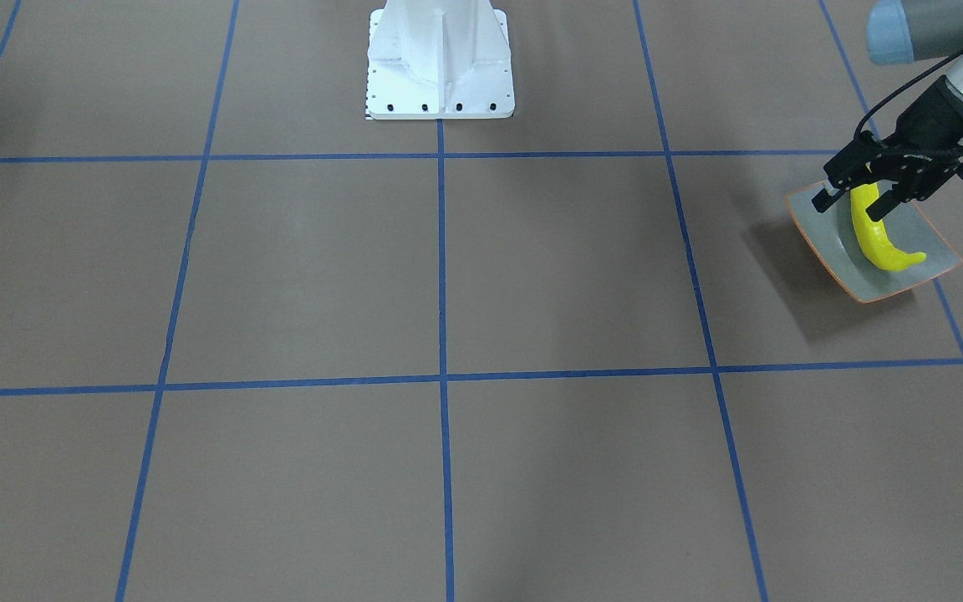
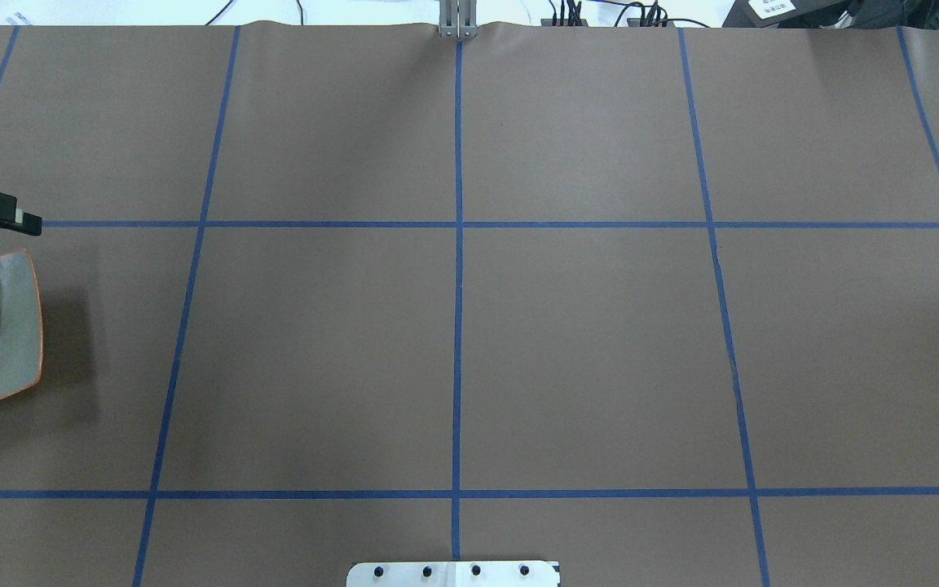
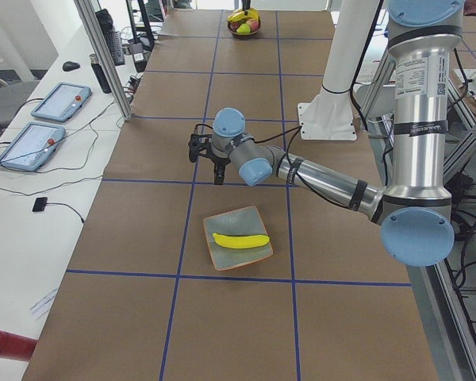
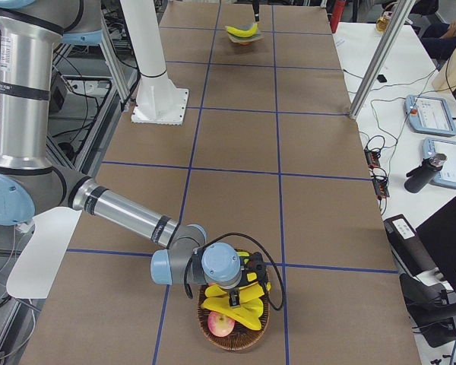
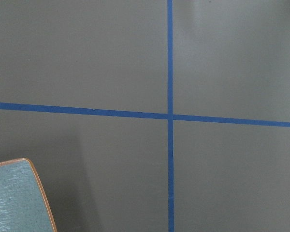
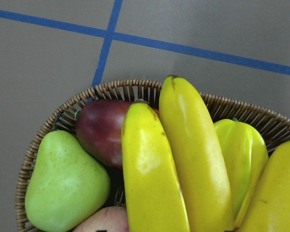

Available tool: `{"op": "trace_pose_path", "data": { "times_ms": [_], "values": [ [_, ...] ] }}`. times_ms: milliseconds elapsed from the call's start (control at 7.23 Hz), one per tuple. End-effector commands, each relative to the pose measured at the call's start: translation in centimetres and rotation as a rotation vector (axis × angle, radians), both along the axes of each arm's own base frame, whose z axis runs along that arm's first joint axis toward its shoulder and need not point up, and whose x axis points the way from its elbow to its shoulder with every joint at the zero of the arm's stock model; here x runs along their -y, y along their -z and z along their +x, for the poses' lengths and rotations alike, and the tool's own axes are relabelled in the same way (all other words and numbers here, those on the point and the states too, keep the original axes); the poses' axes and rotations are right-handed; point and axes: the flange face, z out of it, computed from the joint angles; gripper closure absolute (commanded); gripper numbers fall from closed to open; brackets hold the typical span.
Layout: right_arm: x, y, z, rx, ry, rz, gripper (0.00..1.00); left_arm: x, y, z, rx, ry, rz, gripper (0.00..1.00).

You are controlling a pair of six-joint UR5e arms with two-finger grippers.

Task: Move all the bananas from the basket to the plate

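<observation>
The front view shows the left end effector [image 1: 851,203] spread wide and empty, near one banana [image 1: 876,238] lying on the plate [image 1: 828,242]. Only the right wrist view shows more bananas [image 6: 193,159] close up in the basket [image 6: 135,89]. The right end effector [image 4: 234,293] hangs above them, spread

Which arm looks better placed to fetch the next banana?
The right one. The right gripper hangs just above the basket of bananas; the left gripper is open at the table's other end, by the plate with one banana.
</observation>
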Motion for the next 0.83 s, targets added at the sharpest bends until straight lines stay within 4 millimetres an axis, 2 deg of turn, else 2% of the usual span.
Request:
{"op": "trace_pose_path", "data": {
  "times_ms": [0, 138, 415, 692],
  "values": [
    [-0.1, -0.1, 0.0, 0.000, 0.001, 0.001, 1.00, 0.0, 0.0, -0.1, 0.000, 0.001, -0.001, 0.00],
    [-0.1, -0.1, 0.0, 0.002, 0.002, 0.001, 1.00, 0.0, 0.0, -0.1, -0.002, 0.000, -0.001, 0.00],
    [1.1, 1.9, -0.3, 0.050, 0.006, 0.034, 1.00, -0.2, -0.1, -0.1, -0.003, -0.001, -0.002, 0.00],
    [1.2, 3.7, 0.3, 0.092, -0.006, 0.060, 1.00, -0.4, 0.2, -0.2, -0.008, -0.003, 0.005, 0.00]
  ]
}}
